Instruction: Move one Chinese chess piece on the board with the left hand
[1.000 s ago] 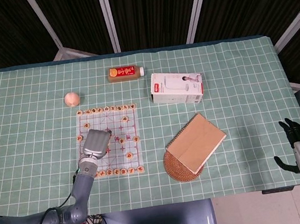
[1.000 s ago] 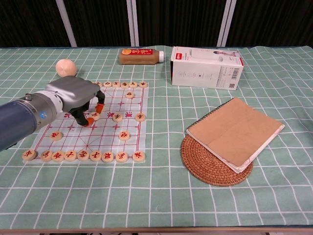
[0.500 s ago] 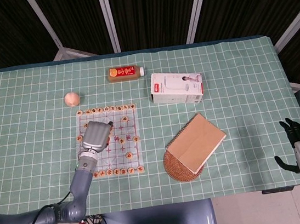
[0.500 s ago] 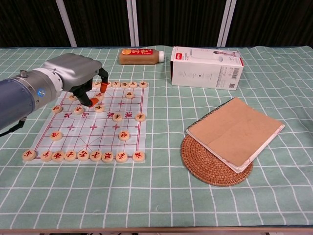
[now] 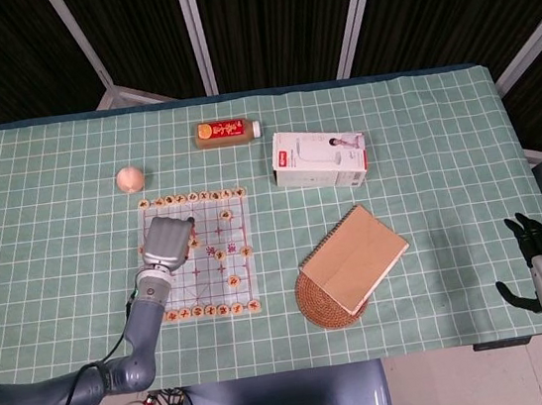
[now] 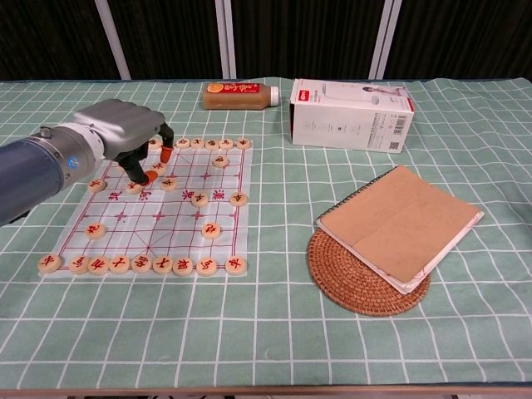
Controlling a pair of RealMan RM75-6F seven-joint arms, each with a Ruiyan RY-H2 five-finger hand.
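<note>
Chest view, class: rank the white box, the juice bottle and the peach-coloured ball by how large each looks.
1. White box, clearly largest.
2. Juice bottle.
Peach-coloured ball: hidden behind my left arm, so not ranked.
The other two lie towards the table's far side, so the order looks reliable.

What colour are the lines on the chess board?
Red, printed on a pale sheet; the chess board lines show best in the chest view.

Both views are bright and evenly lit from overhead, sharp throughout, with only soft, short shadows under objects. The upper frame background stays dark. No strong glare, blur or edge distortion shows.
</note>
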